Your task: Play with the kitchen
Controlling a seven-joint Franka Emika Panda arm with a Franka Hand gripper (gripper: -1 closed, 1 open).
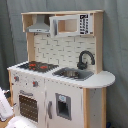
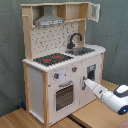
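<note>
The kitchen [image 1: 60, 75] is a tall white and light-wood toy with a black-and-red stovetop [image 1: 37, 65], a black faucet [image 1: 85, 59], a sink [image 1: 72, 73], a grey hood [image 1: 38, 25] and a windowed oven door [image 1: 30, 106]. In the second exterior view the kitchen [image 2: 55, 60] stands left of centre. My white arm reaches in from the lower right there. Its gripper [image 2: 88, 83] is at the front of the lower cupboard door [image 2: 91, 72], right of the oven door [image 2: 65, 95]. In the first exterior view only white arm parts [image 1: 4, 106] show at the lower left.
The kitchen stands on a wooden table [image 2: 95, 117] before a dark curtain [image 2: 10, 50]. A small upper cabinet door [image 2: 93, 11] hangs open at the top right in the second exterior view. A white microwave front [image 1: 70, 24] sits beside the hood.
</note>
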